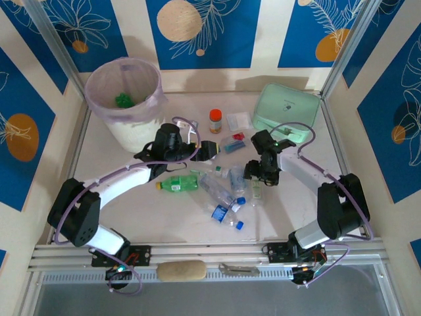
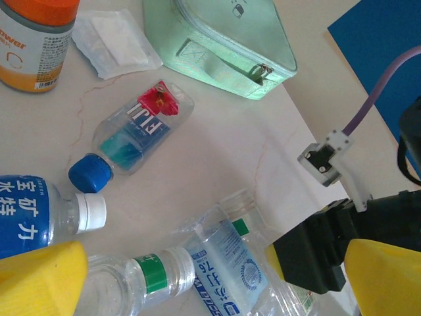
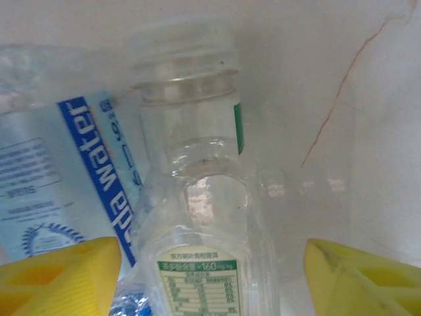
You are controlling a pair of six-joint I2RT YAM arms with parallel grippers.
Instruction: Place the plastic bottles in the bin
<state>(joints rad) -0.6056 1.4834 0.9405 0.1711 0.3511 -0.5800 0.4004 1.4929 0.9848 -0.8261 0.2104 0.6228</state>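
R gripper (image 3: pixel 212 280): I hung over the bottle pile mid-table. Yellow fingers (image 3: pixel 59 276) were spread either side of a clear green-labelled bottle (image 3: pixel 197 217), with gaps both sides and nothing pinched. L gripper (image 2: pixel 210 289): jaws were wide apart and empty, just behind the pile, over a green-banded bottle (image 2: pixel 150 276). Fiji bottle (image 2: pixel 138 135) lay flat just beyond, near the orange-capped jar (image 2: pixel 36 39) and mint container (image 2: pixel 217 39). Green bottle (image 1: pixel 179 183) lay at the pile's left edge. Bin (image 1: pixel 135 131) stood far left, well apart from the pile, with a green shape (image 1: pixel 123 100) inside.
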